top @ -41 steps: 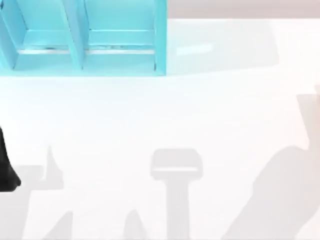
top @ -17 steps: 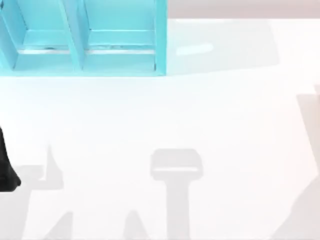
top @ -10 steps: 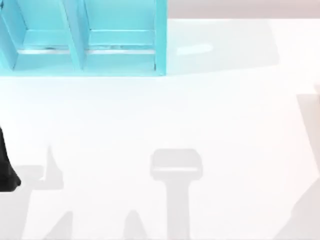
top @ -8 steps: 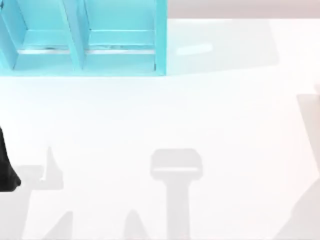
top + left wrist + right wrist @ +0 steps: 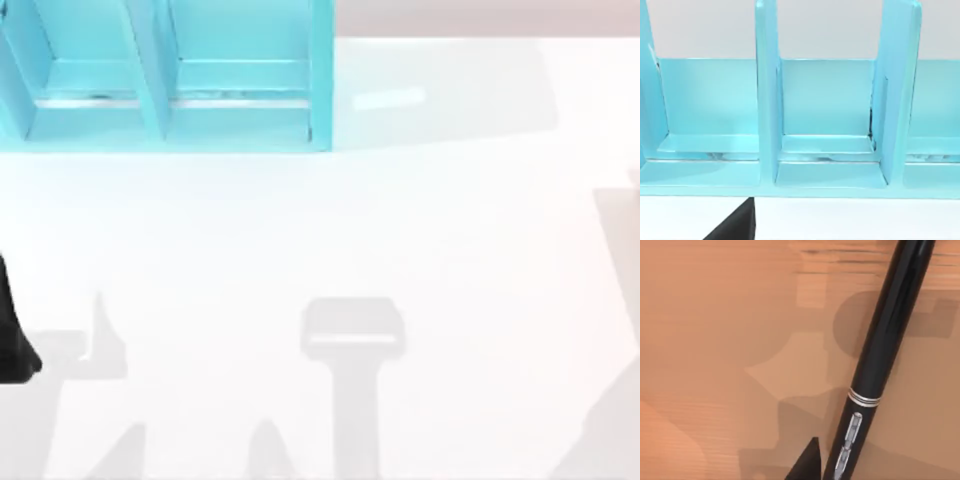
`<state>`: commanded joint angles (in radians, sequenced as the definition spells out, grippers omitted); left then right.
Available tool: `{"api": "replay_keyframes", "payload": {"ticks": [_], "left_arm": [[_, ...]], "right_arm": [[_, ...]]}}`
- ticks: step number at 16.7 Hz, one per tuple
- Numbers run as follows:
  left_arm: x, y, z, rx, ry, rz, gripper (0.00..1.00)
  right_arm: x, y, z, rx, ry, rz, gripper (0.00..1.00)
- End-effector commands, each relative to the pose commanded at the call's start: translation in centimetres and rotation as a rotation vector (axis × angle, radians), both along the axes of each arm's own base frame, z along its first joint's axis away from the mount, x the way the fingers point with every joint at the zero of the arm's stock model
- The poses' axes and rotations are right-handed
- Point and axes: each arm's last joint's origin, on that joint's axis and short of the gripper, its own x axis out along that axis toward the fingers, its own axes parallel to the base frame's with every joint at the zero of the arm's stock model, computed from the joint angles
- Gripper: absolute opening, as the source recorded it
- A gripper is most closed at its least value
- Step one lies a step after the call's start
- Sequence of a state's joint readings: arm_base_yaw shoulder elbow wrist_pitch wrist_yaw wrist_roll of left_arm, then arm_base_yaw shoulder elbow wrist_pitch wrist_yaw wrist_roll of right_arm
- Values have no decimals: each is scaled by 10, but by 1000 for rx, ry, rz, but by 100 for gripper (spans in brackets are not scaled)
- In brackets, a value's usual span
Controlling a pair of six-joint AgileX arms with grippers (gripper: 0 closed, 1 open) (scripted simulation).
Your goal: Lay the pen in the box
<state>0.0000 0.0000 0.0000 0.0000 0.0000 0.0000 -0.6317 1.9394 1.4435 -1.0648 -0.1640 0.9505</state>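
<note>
Pen [image 5: 879, 360] lies slanted on open wooden floor [image 5: 715, 340].

Your right wrist view looks down on the pen [image 5: 883, 352], a slim glossy black barrel lying at a slant across a pale orange-brown wooden surface [image 5: 715, 340]. A double silver ring circles the barrel, and a silver clip runs along it below that ring. One dark fingertip [image 5: 807, 465] of the right gripper sits just beside the pen's clip end. Soft grey shadows fall over the wood around it.
</note>
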Motion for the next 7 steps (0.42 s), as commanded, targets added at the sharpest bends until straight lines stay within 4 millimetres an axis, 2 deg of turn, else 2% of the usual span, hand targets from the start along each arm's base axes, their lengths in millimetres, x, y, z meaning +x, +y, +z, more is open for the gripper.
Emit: {"api": "replay_keyframes", "payload": {"ticks": [1,2,7], "left_arm": [[0,0,0,0,0,0,100],[0,0,0,0,0,0,100],[0,0,0,0,0,0,100]], "right_arm": [[0,0,0,0,0,0,98],[0,0,0,0,0,0,100],[0,0,0,0,0,0,100]]}}
